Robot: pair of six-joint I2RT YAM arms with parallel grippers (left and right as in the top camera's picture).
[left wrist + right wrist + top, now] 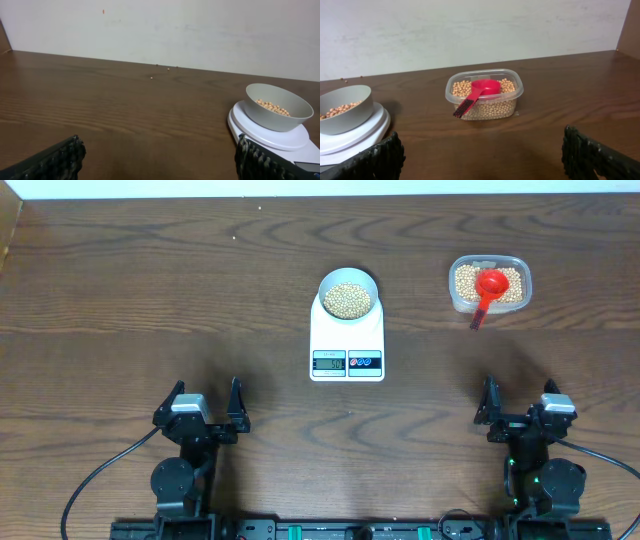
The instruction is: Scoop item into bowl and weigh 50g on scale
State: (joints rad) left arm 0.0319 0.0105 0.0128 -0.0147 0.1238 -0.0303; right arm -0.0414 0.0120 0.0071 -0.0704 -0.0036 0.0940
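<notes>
Overhead: bowl [324, 288] w/ beans [348, 300] on scale [330, 336] so wt reads; red scoop [490, 283] parked in tub [452, 286]; L gripper [205, 403], R gripper [519, 402] wide, empty.

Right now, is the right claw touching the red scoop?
Apart. The right wrist view shows the open right claw well short of the red scoop, which lies in the bean tub, bare table between them.

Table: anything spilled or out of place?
Yes: a few stray beans lie near the far edge of the table, well behind the bowl on the scale. Nothing else looks off.
</notes>
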